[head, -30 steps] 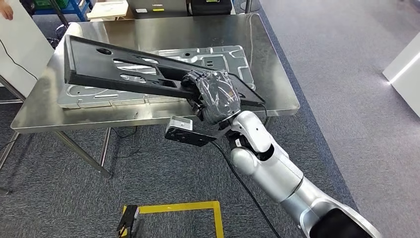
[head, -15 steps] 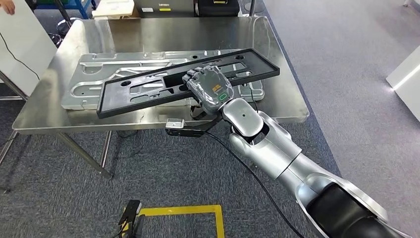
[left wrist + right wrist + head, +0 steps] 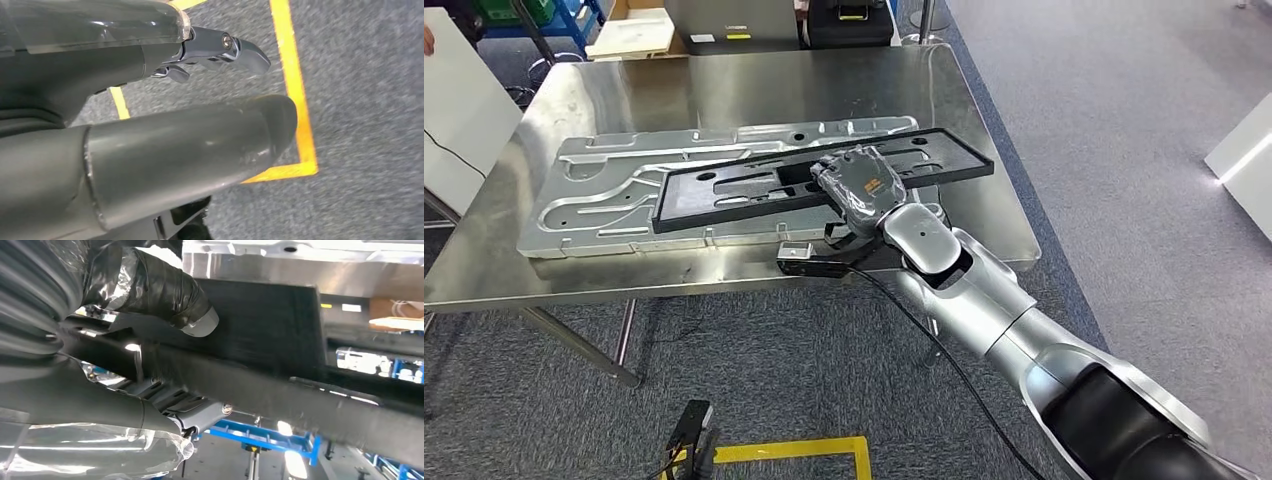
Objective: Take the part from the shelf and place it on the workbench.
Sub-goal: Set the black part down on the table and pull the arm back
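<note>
**Handling the black frame part at the workbench**

We hold the black frame part (image 3: 824,180) in the right hand (image 3: 861,187), fingers closed over its near long edge about mid-length. The part sits low over the silver stamped panel (image 3: 594,195) on the workbench (image 3: 724,80); whether they touch, we cannot tell. We judge the part rigid, flat and fairly light, with cut-outs. A mid-length grip limits tipping; the smooth edge may slip. The left hand (image 3: 150,150) hangs over the floor, holding nothing we can see; how far its fingers spread, we cannot tell.
</note>
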Controlling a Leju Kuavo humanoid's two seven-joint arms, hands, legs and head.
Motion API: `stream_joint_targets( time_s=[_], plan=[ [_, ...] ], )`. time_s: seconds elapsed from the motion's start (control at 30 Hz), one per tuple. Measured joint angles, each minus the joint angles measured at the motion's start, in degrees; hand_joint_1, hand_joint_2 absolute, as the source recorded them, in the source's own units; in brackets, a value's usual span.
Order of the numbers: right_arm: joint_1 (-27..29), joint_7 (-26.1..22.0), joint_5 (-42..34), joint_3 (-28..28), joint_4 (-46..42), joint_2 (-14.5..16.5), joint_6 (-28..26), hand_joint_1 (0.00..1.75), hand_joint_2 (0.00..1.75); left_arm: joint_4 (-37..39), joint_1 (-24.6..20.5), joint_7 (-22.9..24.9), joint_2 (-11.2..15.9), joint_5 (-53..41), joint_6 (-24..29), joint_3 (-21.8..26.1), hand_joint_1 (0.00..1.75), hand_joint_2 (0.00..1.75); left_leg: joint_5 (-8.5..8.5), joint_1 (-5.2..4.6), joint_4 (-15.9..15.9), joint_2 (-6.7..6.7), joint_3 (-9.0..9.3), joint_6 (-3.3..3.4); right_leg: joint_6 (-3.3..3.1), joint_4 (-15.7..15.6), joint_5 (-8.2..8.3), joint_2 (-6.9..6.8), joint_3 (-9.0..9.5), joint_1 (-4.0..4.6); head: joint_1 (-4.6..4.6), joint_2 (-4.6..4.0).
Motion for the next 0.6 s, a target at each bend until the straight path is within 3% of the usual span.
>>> stream_joint_targets(
  time_s=[0.1,0.17,0.23,0.3,0.37,0.4,0.43,0.5,0.53,0.57,0.6],
  plan=[
    [-0.10,-0.17,-0.14,-0.13,0.83,-0.08,-0.10,1.75,1.75,0.00,-0.16,0.10,0.12,0.10,0.11,-0.35,0.00,0.00,-1.24,-0.22,-2.65,-0.08,1.65,0.90,0.97,0.25,-0.46,0.10,0.32,0.11,-0.02,0.01],
    [-0.08,-0.33,-0.21,-0.25,1.21,-0.08,-0.15,1.75,1.75,-0.02,-0.19,0.15,0.16,0.22,0.18,-0.72,0.00,0.00,-1.84,0.01,-3.10,-0.13,2.60,1.65,1.60,2.65,-0.03,0.03,-0.60,0.03,-0.02,0.01],
    [-0.10,-0.39,-0.33,-0.39,1.68,-0.08,-0.16,1.75,1.75,-0.04,-0.31,0.25,0.19,0.39,0.20,-1.09,0.00,0.00,-2.65,0.21,-3.52,-0.16,3.95,2.18,2.27,8.37,-0.58,-0.07,-4.14,-0.21,-0.01,0.01],
    [0.06,-0.50,-0.38,-0.49,2.29,-0.09,-0.16,1.75,1.75,-0.04,-0.37,0.45,0.21,0.48,0.25,-1.25,0.00,0.00,-3.72,0.22,-3.59,-0.22,5.11,2.37,2.74,14.51,-3.04,-0.12,-9.21,-0.47,-0.01,0.00],
    [0.40,-0.78,-0.35,-0.48,3.09,-0.09,-0.16,1.75,1.75,-0.04,-0.33,0.70,0.22,0.56,0.32,-1.31,0.00,0.00,-4.94,0.22,-3.59,-0.40,6.58,2.30,2.80,16.11,-4.23,-0.14,-12.54,-0.67,-0.01,0.00],
    [0.53,-0.97,-0.29,-0.46,3.55,-0.09,-0.16,1.75,1.75,-0.04,-0.33,0.80,0.21,0.63,0.34,-1.37,0.00,0.00,-5.62,0.22,-3.59,-0.49,7.52,2.20,2.70,14.29,-3.00,-0.16,-12.91,-0.71,0.00,0.01],
    [0.59,-1.17,-0.20,-0.45,4.05,-0.08,-0.16,1.75,1.75,-0.04,-0.35,0.85,0.20,0.72,0.36,-1.45,0.00,0.00,-6.37,0.22,-3.59,-0.56,8.53,2.04,2.48,11.00,-0.41,-0.18,-12.53,-0.71,0.00,0.01],
    [0.61,-1.48,-0.01,-0.39,5.16,-0.06,-0.18,1.75,1.75,-0.03,-0.39,0.87,0.15,0.87,0.38,-1.67,0.00,0.00,-7.84,0.17,-3.68,-0.68,10.24,1.53,1.82,3.63,6.50,-0.30,-11.17,-0.41,-0.01,-0.01],
    [0.57,-1.59,0.06,-0.34,5.70,0.05,-0.18,1.75,1.75,-0.03,-0.47,0.90,0.14,0.93,0.40,-1.80,0.00,0.00,-8.45,0.17,-3.88,-0.72,10.84,1.15,1.44,1.51,8.64,-0.32,-10.65,-0.14,-0.04,-0.01],
    [0.53,-1.69,0.12,-0.30,6.20,0.17,-0.20,1.75,1.75,-0.03,-0.55,0.91,0.11,0.96,0.44,-1.96,0.00,0.00,-8.75,0.15,-3.90,-0.75,11.32,0.74,1.03,0.44,9.55,-0.26,-10.32,0.11,-0.05,-0.01],
    [0.46,-1.80,0.16,-0.24,6.64,0.33,-0.21,1.75,1.75,-0.03,-0.69,0.92,0.09,0.98,0.49,-2.13,0.00,0.00,-8.70,0.13,-3.84,-0.77,11.70,0.29,0.59,0.34,8.89,-0.20,-9.87,0.27,-0.06,-0.01]
  ],
)
